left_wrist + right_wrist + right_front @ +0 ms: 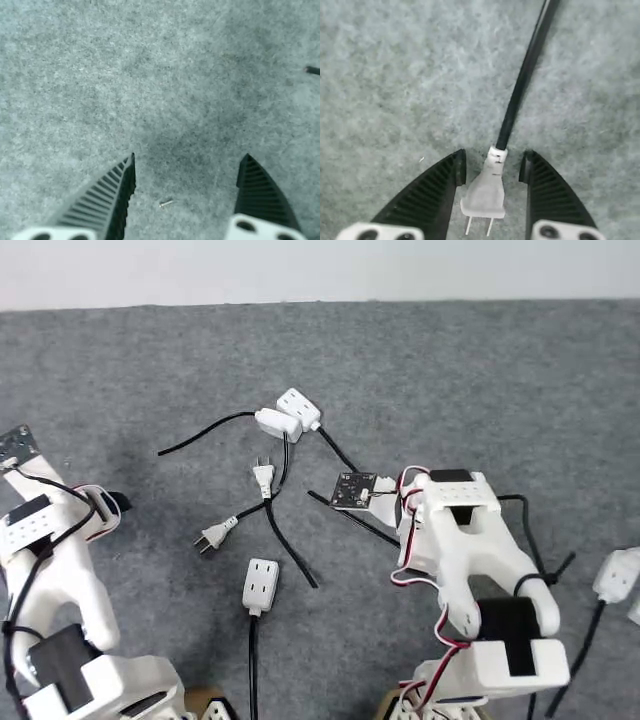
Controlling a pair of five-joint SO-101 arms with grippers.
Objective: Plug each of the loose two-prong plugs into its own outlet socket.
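A white two-prong plug point(485, 192) on a black cord point(522, 85) lies on the grey carpet between the fingers of my right gripper point(495, 151), which is open and straddles it, prongs toward the camera. My left gripper point(189, 155) is open over bare carpet. In the high view two more loose white plugs point(263, 476) point(210, 537) lie at the centre, near a free white outlet socket point(260, 585). Farther back, a socket point(298, 407) has another white socket point(278, 423) against it. The right arm point(465, 540) hides its own gripper there.
Black cords point(285, 540) cross the carpet between the plugs and sockets. Another white socket point(617, 575) sits at the right edge. The left arm point(50, 570) stands at the lower left. A tiny metal bit point(166, 203) lies under the left gripper.
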